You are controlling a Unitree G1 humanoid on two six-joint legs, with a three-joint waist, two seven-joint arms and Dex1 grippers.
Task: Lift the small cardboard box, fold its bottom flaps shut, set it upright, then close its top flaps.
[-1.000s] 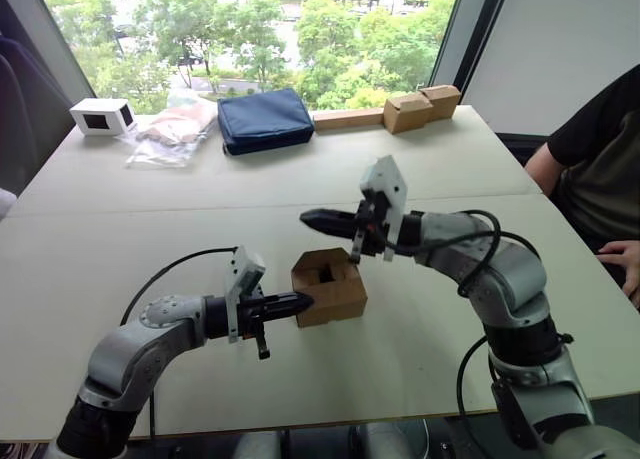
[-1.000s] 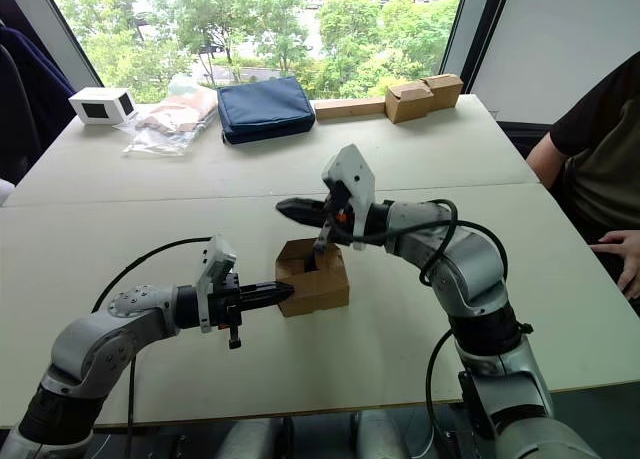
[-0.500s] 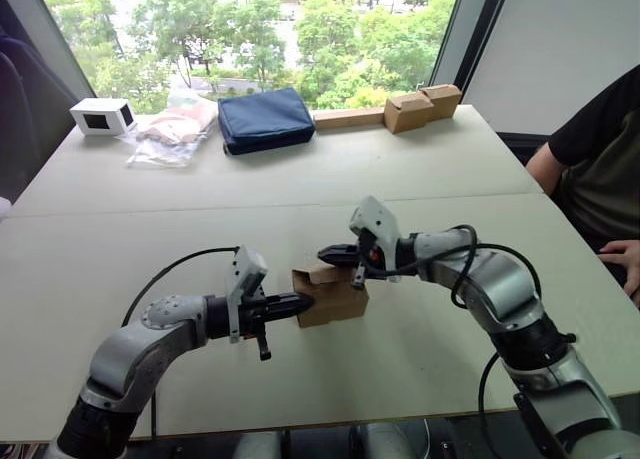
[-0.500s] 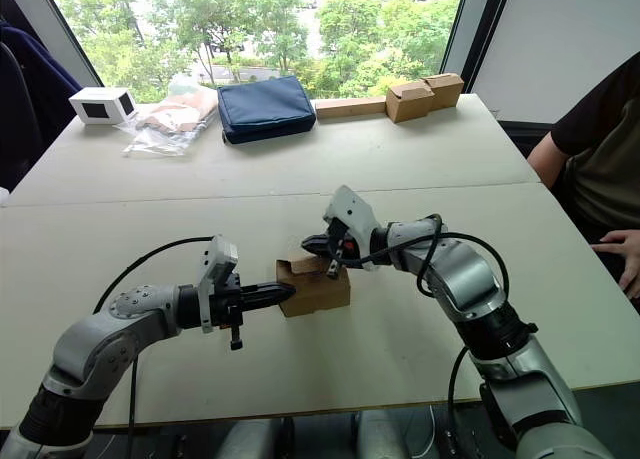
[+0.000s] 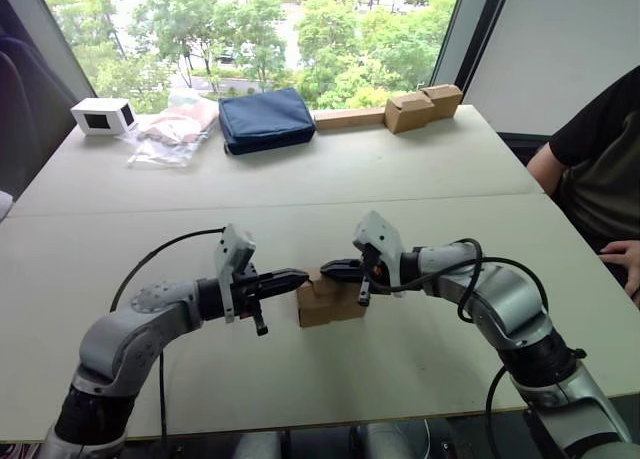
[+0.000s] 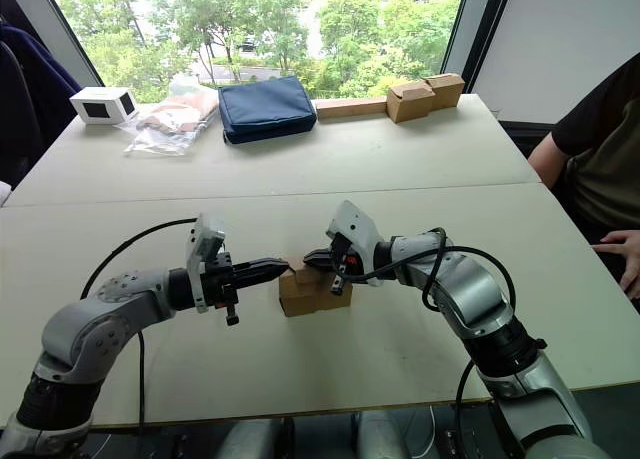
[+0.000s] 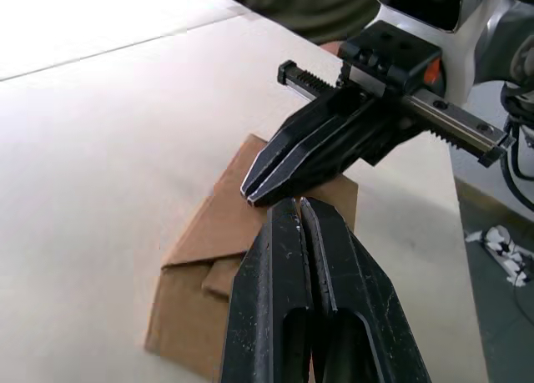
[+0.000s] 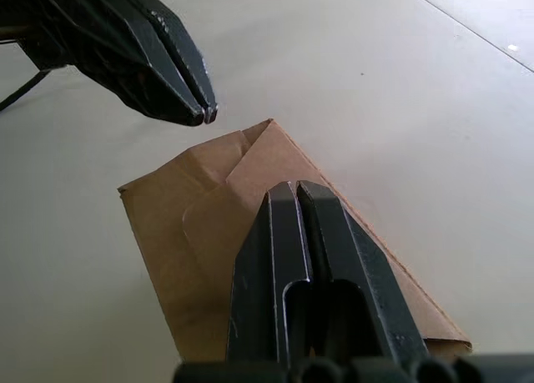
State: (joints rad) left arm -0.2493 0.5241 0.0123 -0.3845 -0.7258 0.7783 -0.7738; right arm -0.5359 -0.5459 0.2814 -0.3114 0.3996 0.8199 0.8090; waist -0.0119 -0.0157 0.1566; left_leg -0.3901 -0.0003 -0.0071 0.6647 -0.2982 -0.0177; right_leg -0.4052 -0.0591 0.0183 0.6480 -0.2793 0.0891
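A small cardboard box of plain brown corrugated board sits on the pale bench, near its front centre. Its top flaps are folded down, overlapping unevenly, one corner raised. Above them two tools meet nose to nose. The left tool reaches in from nine o'clock, its black fingers pressed together and gripping nothing. The right tool comes from three o'clock, likewise closed and empty, its tip over the flaps. The box lies directly beneath both tips, slightly nearer the right arm.
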